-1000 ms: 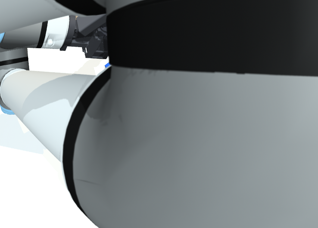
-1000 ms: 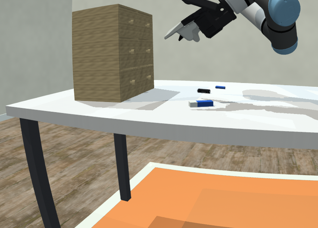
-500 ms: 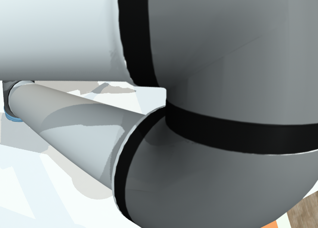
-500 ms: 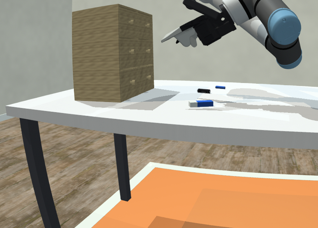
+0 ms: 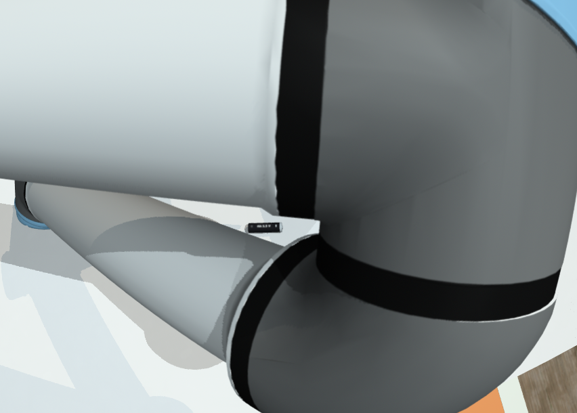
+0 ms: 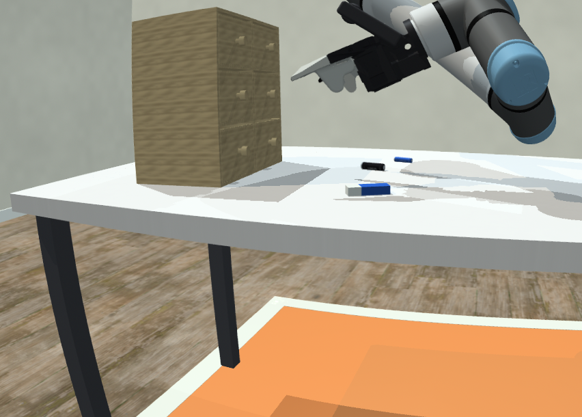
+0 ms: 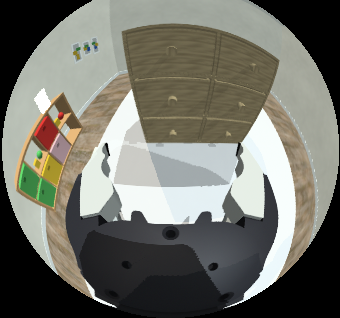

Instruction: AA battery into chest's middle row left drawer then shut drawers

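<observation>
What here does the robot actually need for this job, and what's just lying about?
Needed:
wooden chest
middle-left drawer, shut
black battery, apparently the AA
fingers, open and empty

Lying about:
smaller blue battery
blue-and-white eraser

- I see tiny white print along the small black cylindrical battery [image 5: 264, 227] in the top view, too small to read.
- I find no other readable text, label or number.
</observation>
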Controlling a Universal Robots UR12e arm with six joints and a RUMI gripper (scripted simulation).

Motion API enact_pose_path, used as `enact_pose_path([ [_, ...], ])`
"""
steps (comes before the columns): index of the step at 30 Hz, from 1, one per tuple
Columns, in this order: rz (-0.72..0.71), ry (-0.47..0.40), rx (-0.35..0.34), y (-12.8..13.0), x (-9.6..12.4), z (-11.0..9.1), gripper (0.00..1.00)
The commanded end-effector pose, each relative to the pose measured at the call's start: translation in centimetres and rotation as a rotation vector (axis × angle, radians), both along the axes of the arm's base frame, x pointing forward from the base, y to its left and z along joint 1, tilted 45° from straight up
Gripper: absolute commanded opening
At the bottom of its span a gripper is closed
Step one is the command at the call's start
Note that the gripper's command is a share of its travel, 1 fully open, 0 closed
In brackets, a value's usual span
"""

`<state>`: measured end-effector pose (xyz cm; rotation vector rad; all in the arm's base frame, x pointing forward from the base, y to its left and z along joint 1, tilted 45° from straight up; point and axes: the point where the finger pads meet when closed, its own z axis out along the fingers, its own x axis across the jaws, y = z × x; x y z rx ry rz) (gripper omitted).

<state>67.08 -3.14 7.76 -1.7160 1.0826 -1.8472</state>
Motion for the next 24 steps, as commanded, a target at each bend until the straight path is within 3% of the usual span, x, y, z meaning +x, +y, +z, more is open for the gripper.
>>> enact_pose_path([
  [1,0.025,-0.027,-0.005,0.03,0.33,0.07,1.00],
  [24,0.048,-0.050,-0.011,-0.05,0.53,-0.02,1.00],
])
